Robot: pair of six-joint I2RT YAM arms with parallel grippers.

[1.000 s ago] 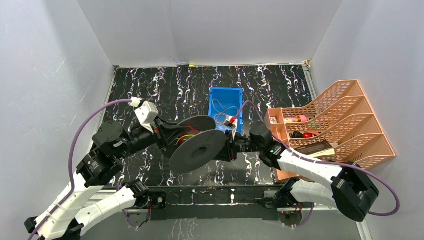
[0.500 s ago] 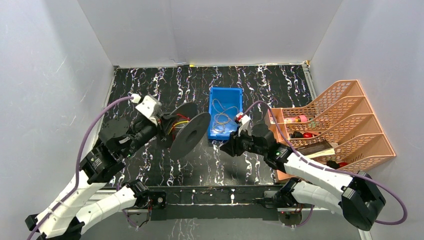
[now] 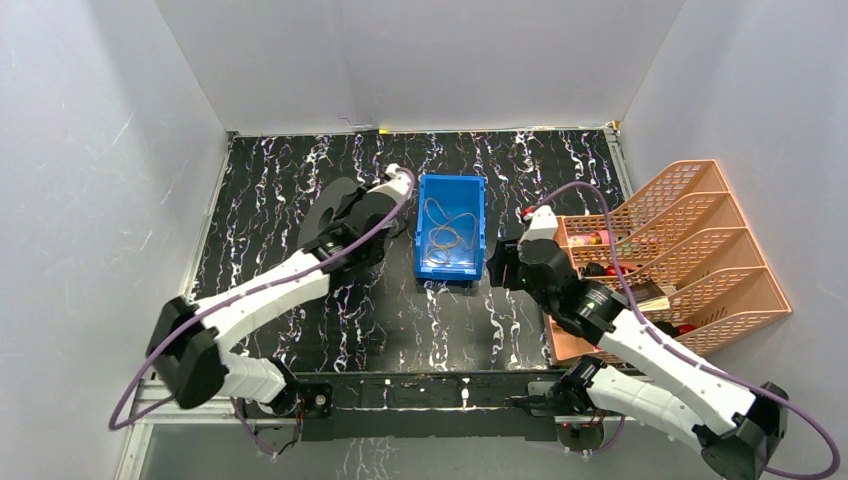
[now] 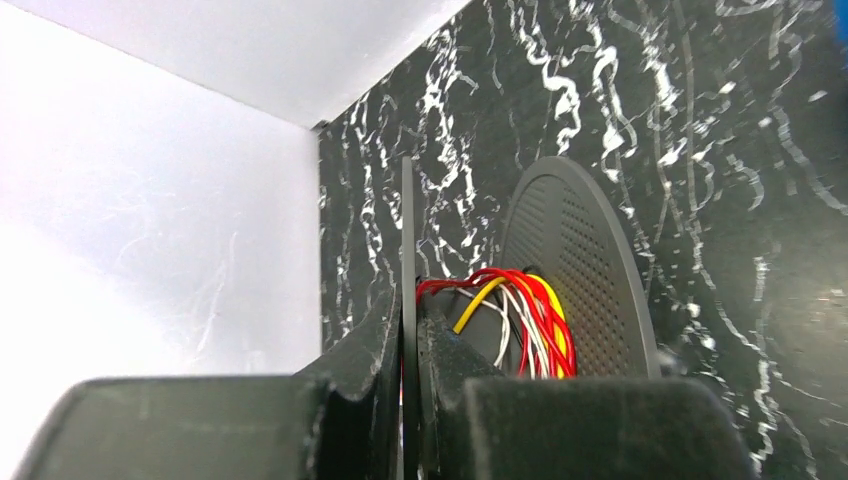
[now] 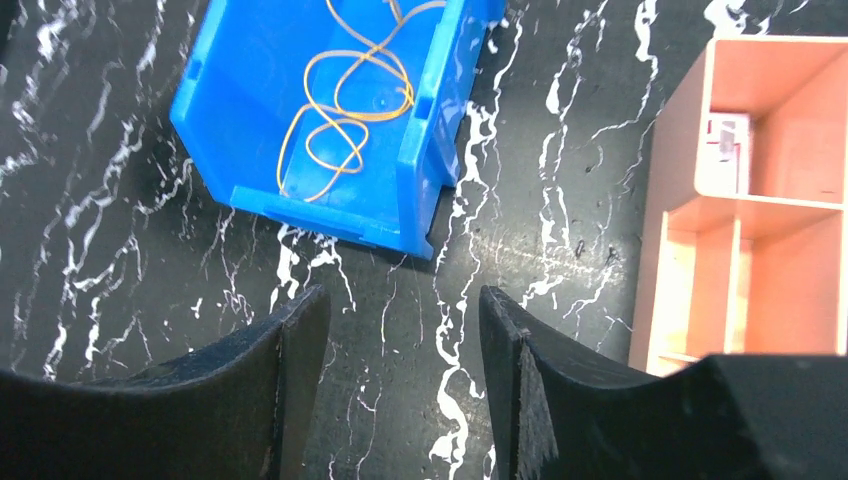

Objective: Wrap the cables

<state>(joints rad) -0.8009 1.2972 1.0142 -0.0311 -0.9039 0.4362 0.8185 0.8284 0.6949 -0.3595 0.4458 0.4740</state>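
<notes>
Putting-down stage: your left gripper (image 4: 410,335) is clamped on the spool (image 4: 585,250) toward the table's (image 4: 720,200) left edge, right gripper (image 5: 405,335) apart by the bin (image 5: 425,120); set the spool down on the table and let go next

Robot lab: a closed test cell, not a lived-in room. Plain white panels (image 3: 450,60) wall in a table (image 3: 270,190) on three sides; the top is black with white marbling. Two white-and-black arms, the left arm (image 3: 270,295) and the right arm (image 3: 650,345), are fixed side by side to a metal rail (image 3: 430,392) at the near edge. Staged props: a blue plastic bin (image 3: 447,272) and a peach mesh file organizer (image 3: 700,215), its slots holding small oddments.
</notes>
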